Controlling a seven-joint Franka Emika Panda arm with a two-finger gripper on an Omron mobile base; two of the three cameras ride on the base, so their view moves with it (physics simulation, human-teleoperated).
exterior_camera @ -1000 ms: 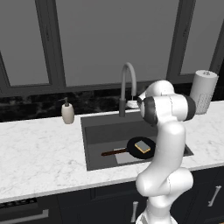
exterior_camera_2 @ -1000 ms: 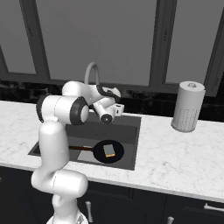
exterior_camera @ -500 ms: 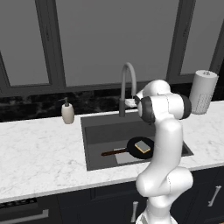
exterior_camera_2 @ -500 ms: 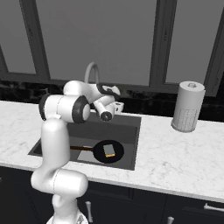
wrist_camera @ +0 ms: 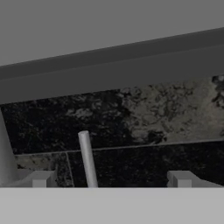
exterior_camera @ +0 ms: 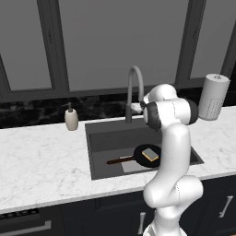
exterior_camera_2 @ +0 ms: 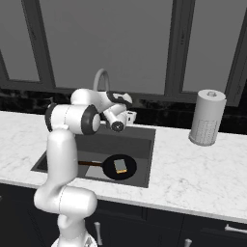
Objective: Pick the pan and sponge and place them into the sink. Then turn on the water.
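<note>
The black pan point(exterior_camera: 138, 152) lies on the bottom of the dark grey sink point(exterior_camera: 108, 136), its reddish handle pointing left, and the yellow sponge point(exterior_camera: 150, 153) rests on it. From the right side the pan point(exterior_camera_2: 130, 169) and sponge point(exterior_camera_2: 120, 166) sit near the front of the sink point(exterior_camera_2: 137, 140). My gripper point(exterior_camera_2: 129, 115) is open at the base of the gooseneck faucet point(exterior_camera: 134, 78), behind the basin. In the hand view my gripper point(wrist_camera: 111, 179) has the faucet's thin grey lever point(wrist_camera: 87, 157) standing between its fingers, left of centre, with nothing gripped. No water stream shows.
A beige soap dispenser point(exterior_camera: 71, 119) stands on the counter left of the sink. A paper towel roll point(exterior_camera: 214, 97) stands at the right point(exterior_camera_2: 207, 118). Dark marble backsplash and window frames run behind the faucet point(exterior_camera_2: 101, 77). White marble counter spreads on both sides.
The hand has shifted only slightly near the faucet base. Its jaws stay open. Pan and sponge have not moved.
</note>
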